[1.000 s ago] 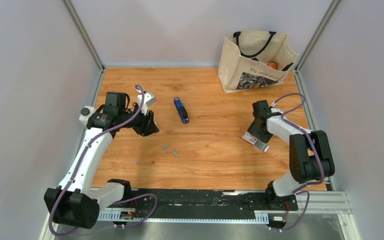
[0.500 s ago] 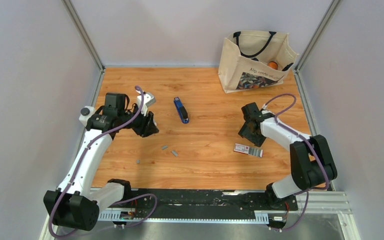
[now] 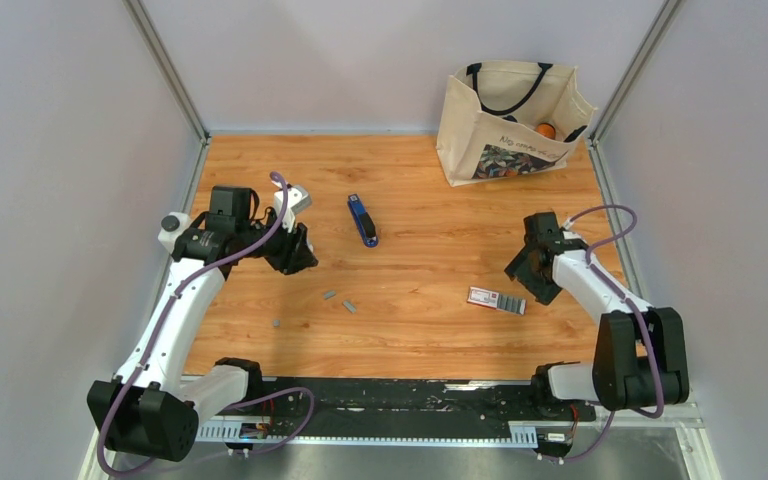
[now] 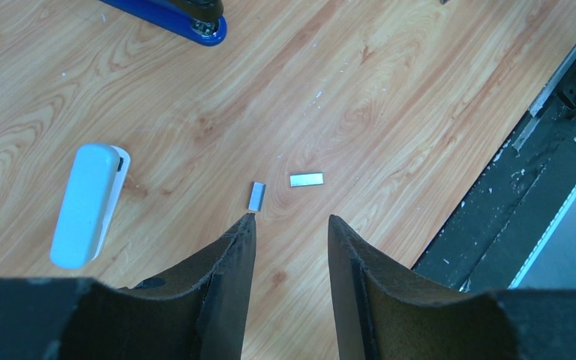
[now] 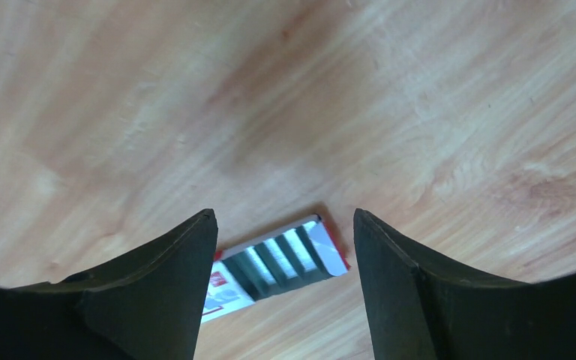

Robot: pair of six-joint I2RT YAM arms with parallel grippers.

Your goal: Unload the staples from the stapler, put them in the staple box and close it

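Stapler [image 3: 362, 219] lies flat on the table [image 3: 430, 200], left of centre, apart from both arms. Loose staples [image 4: 256, 196] sit just ahead of my left gripper [image 4: 289, 221], whose jaws are partly spread and empty. Right gripper [image 5: 281, 217] hangs wide and empty over the red-and-white carton [image 5: 285, 259]. I judge unloading mostly done. Checking the magazine next needs one arm pinning the body.

tote bag [image 3: 508, 120]: far-right corner, orange item [image 3: 545, 130] inside, perhaps a ball | red-and-white carton [image 3: 496, 299]: flat on wooden table [image 3: 430, 250]
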